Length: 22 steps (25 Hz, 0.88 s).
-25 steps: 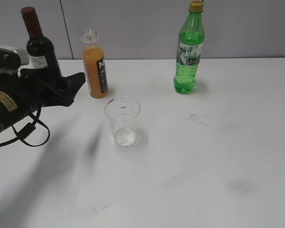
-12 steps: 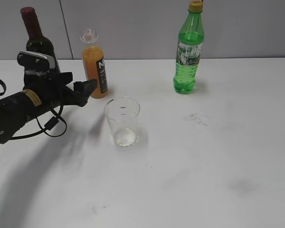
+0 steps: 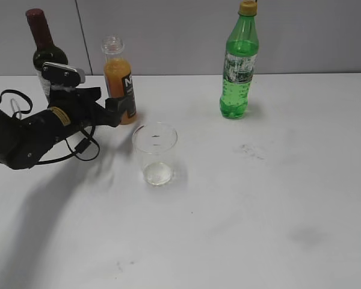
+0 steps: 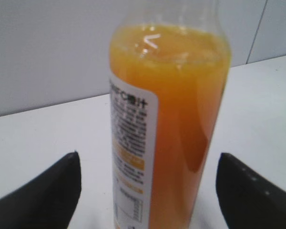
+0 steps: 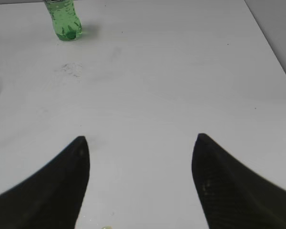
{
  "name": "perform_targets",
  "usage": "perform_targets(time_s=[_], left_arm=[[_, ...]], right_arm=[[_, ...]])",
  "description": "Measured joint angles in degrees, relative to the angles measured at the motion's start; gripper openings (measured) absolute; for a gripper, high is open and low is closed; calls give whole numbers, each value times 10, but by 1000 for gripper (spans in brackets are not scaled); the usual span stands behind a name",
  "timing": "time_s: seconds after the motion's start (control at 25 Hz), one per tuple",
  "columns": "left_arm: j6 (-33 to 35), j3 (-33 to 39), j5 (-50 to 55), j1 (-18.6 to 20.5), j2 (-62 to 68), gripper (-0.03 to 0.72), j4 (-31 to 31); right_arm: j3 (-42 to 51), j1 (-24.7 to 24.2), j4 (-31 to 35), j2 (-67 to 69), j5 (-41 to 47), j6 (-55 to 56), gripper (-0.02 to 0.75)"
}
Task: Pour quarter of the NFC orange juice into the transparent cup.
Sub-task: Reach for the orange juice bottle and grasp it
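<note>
The NFC orange juice bottle [image 3: 120, 81] stands uncapped at the back left of the white table, nearly full. In the left wrist view the bottle [image 4: 181, 129] stands upright between my two fingers with gaps on both sides. My left gripper [image 3: 117, 111] is open around the bottle's lower part, not touching it. The transparent cup [image 3: 155, 153] stands empty in front and to the right of the bottle. My right gripper [image 5: 140, 157] is open and empty above bare table; it does not show in the exterior view.
A dark wine bottle [image 3: 43, 54] stands behind my left arm. A green soda bottle [image 3: 239, 66] stands at the back right, also in the right wrist view [image 5: 63, 19]. Faint smudges [image 3: 251, 150] mark the table.
My left arm has moved right and toward the juice bottle, so its open fingers now stand on either side of it. Bottle and cup have not moved.
</note>
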Motion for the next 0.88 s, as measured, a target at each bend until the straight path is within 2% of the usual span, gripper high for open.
perform_targets(time_s=[0.48,0.68,0.88], left_arm=[[-4,-85,12,-3,53,677,-1],[-6,-96,12,-5,70,665,1],[-7,-96,-8,-8,73,600,34]], right_arm=[[0,0,0,0,0,0,518],[0,0,0,0,0,0,518],[0,0,0,0,0,0,518]])
